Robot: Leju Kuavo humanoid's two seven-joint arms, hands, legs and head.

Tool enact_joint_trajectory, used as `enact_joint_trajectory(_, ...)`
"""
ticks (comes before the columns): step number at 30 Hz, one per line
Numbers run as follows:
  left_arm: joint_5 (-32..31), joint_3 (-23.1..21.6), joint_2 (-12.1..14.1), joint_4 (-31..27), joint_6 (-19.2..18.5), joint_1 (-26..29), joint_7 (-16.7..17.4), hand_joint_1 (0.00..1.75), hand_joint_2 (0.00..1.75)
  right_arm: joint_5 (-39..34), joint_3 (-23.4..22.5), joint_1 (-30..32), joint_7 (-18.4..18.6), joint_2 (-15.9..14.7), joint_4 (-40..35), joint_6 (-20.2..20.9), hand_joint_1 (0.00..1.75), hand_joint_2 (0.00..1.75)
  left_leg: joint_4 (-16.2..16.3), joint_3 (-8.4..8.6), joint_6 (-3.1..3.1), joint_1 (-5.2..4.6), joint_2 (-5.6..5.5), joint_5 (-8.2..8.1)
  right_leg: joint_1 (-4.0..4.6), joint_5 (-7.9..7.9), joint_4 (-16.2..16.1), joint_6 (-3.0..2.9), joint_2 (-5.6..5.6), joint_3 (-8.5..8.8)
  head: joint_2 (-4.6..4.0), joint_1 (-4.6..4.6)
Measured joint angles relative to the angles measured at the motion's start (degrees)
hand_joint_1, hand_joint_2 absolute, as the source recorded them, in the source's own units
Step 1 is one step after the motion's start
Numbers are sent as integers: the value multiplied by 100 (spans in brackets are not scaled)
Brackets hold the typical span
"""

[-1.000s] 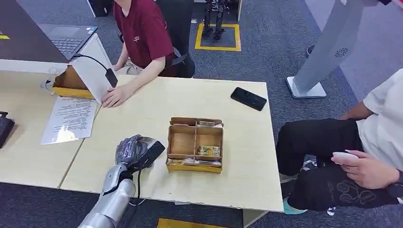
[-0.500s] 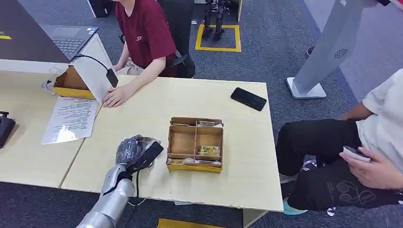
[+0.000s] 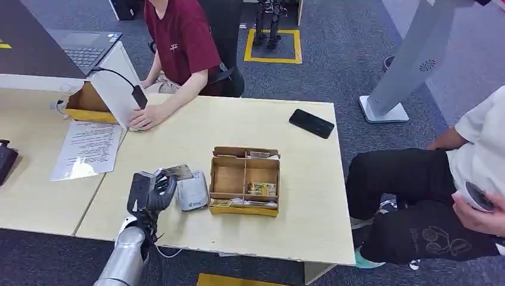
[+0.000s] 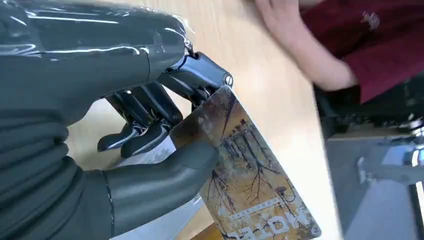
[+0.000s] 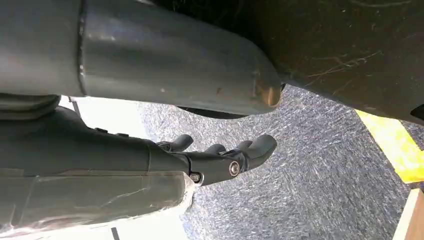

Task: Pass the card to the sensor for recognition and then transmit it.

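My left hand (image 3: 152, 192) hovers over the near left part of the wooden table (image 3: 178, 131) and pinches a brown printed card (image 3: 177, 171) between thumb and fingers. In the left wrist view the card (image 4: 250, 175) sticks out past the hand (image 4: 125, 150), its picture side showing. The white-grey sensor (image 3: 192, 190) lies flat on the table just right of the hand, and the card's end is above its far edge. My right hand (image 5: 225, 157) hangs below the table over the carpet, fingers apart and holding nothing.
A cardboard compartment box (image 3: 244, 182) with cards stands right of the sensor. A person in red sits across the table, one hand (image 3: 143, 119) on it by a white stand. A black phone (image 3: 311, 123) lies far right. A printed sheet (image 3: 89, 149) lies left. Another person sits at right.
My left hand has risen and turned, uncovering the sensor it was over. The card now shows in its fingers. The person at right drew their hand back toward their body.
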Motion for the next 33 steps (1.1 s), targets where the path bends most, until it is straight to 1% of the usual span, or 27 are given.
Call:
enact_joint_trajectory(5,592,293,-15,-567,39,6,9,175,175,0,20,-2,2,-2,0,9,0,0,0,-6,0,0,-6,0,0,-1,0,0,-4,-4,0,2)
enact_joint_trajectory(7,755,377,-39,-666,52,0,9,175,175,-2,26,-2,2,0,0,9,0,0,0,-6,0,0,-4,0,0,0,0,0,-4,-5,0,0)
enact_joint_trajectory(10,932,533,-79,-740,201,-22,-9,175,175,0,52,-2,13,0,0,9,0,0,0,-6,0,0,-4,0,0,0,0,0,-4,-5,0,2)
enact_joint_trajectory(14,1009,698,-105,-742,371,-59,-67,175,175,0,98,-2,46,-2,0,9,0,0,1,-6,0,0,-4,0,0,0,0,1,-3,-7,0,0)
enact_joint_trajectory(18,814,835,-157,-737,957,-199,-350,175,175,0,153,-5,59,-2,0,37,0,0,1,-7,0,0,-4,0,0,0,0,1,-4,-7,0,0)
enact_joint_trajectory(20,711,890,-175,-727,1106,-320,-398,175,175,-2,190,-6,59,-2,0,37,0,0,1,-7,0,0,-4,0,0,0,0,1,-5,-7,0,0)
enact_joint_trajectory(25,176,1023,-205,-602,2069,-647,-701,175,175,0,299,-10,44,-2,0,52,0,0,1,-8,0,0,-4,1,0,2,0,2,-4,-7,0,2)
enact_joint_trajectory(28,49,1109,-234,-536,2297,-780,-818,175,175,0,350,-11,28,-2,0,66,0,0,1,-8,0,0,-4,1,0,2,0,3,-4,-7,0,2)
enact_joint_trajectory(33,-6,1183,-284,-449,2452,-837,-905,175,175,0,409,-13,46,-2,0,114,0,0,1,-9,0,0,-4,0,-1,2,0,3,-3,-8,0,2)
